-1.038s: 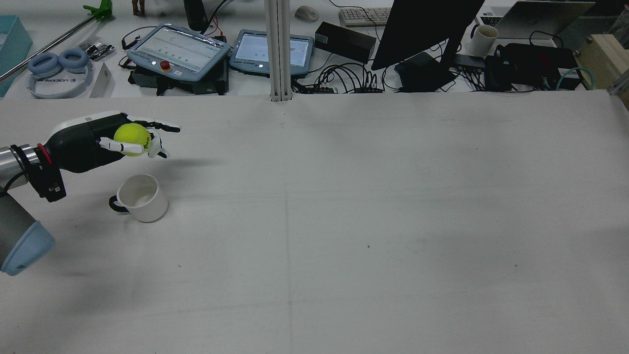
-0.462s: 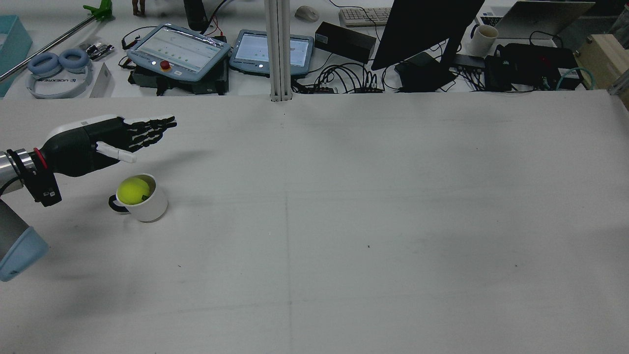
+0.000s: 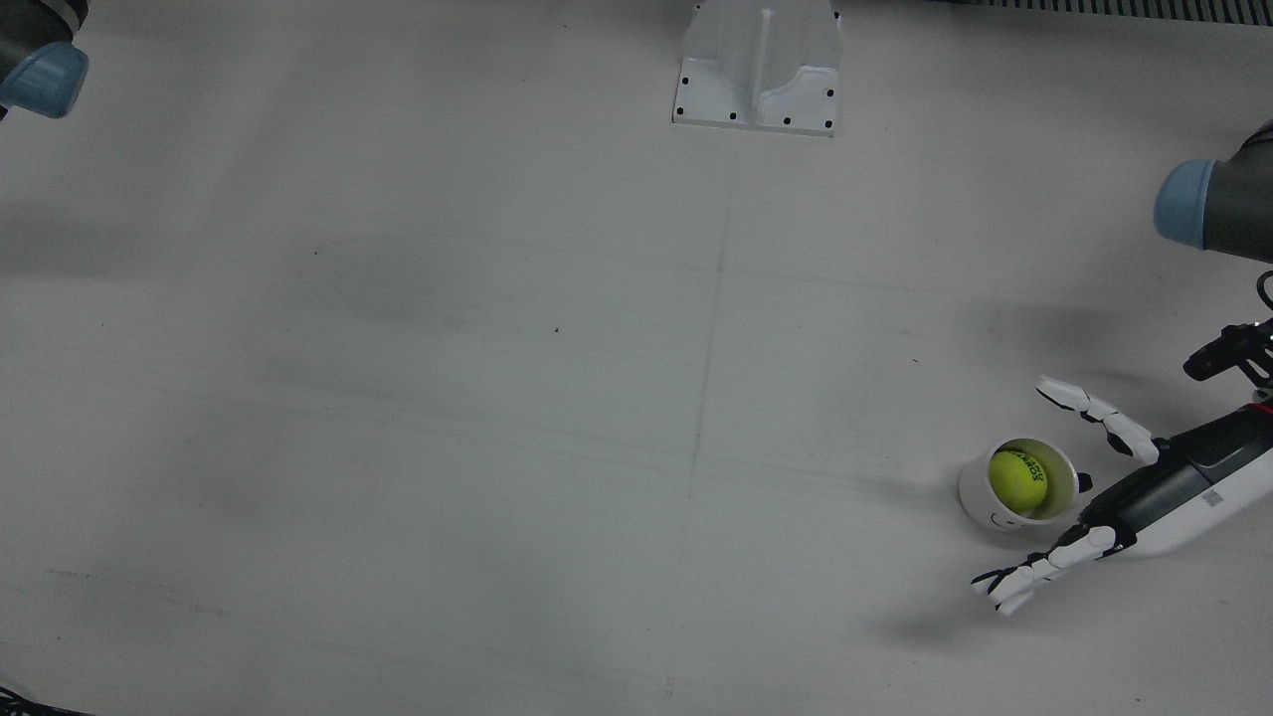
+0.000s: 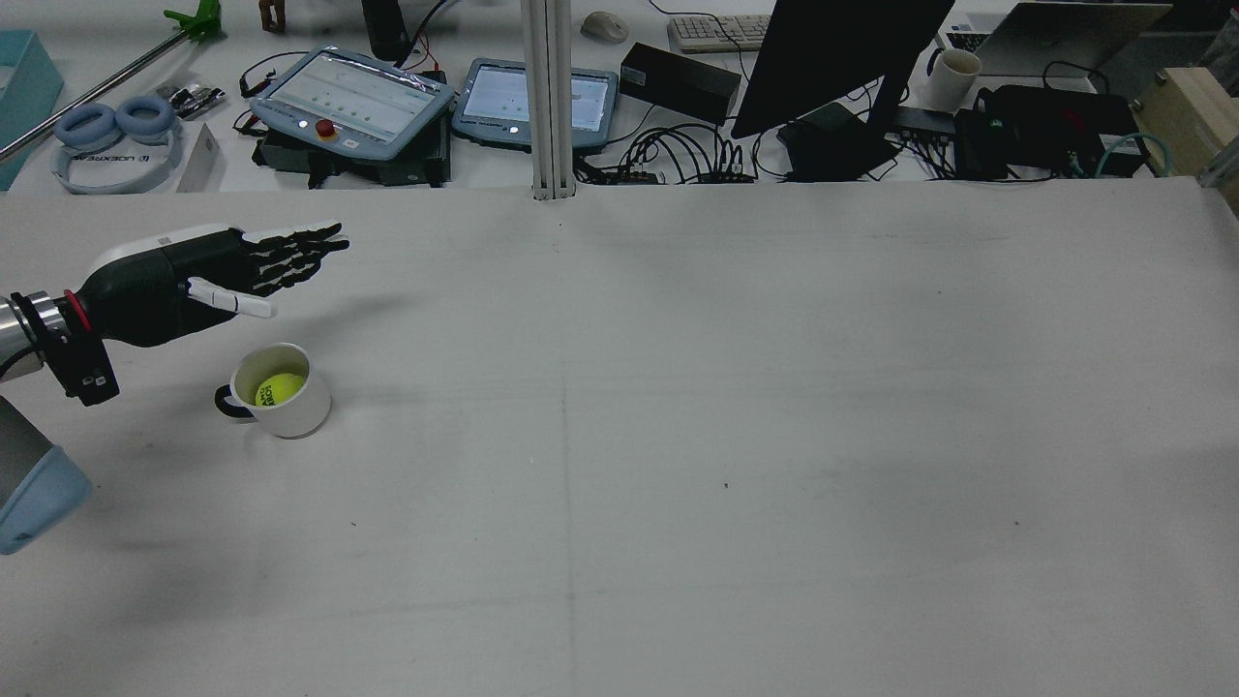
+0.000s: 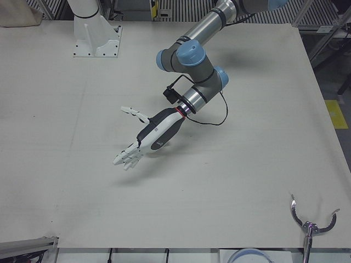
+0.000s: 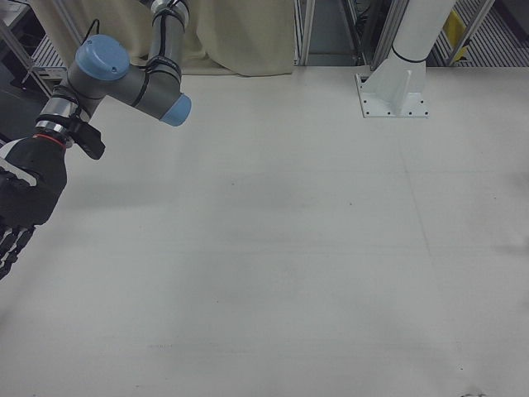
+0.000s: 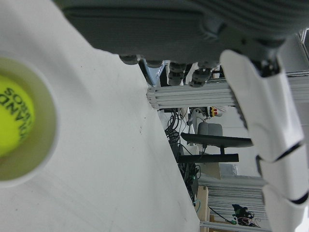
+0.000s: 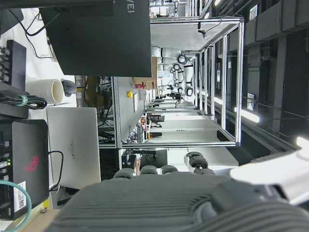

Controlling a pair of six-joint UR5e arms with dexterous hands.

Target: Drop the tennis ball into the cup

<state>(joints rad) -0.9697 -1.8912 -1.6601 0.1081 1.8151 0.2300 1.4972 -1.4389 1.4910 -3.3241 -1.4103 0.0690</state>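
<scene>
A white cup point(image 4: 295, 411) with a black handle stands upright on the table's left side in the rear view. The yellow-green tennis ball point(image 4: 276, 389) lies inside it, also seen from above as the ball point(image 3: 1018, 481) within the cup point(image 3: 980, 505). My left hand point(image 4: 218, 271) hovers just beyond the cup, open, fingers stretched flat, holding nothing; the front view shows this hand point(image 3: 1119, 497) beside the cup. The left hand view catches the ball point(image 7: 12, 116) in the cup point(image 7: 48, 145). My right hand point(image 6: 21, 203) hangs open at the right-front view's left edge, far from the cup.
A white post base point(image 3: 758, 70) is bolted at the table's robot side. Beyond the far edge in the rear view sit tablets point(image 4: 353, 97), a monitor point(image 4: 832, 58) and cables. The left arm's elbow point(image 3: 1198, 209) reaches over the table near the cup.
A second ago my left hand held the ball above the cup. The fingers opened, the ball fell to the cup's mouth, and it now rests lower inside. The hand drew back slightly.
</scene>
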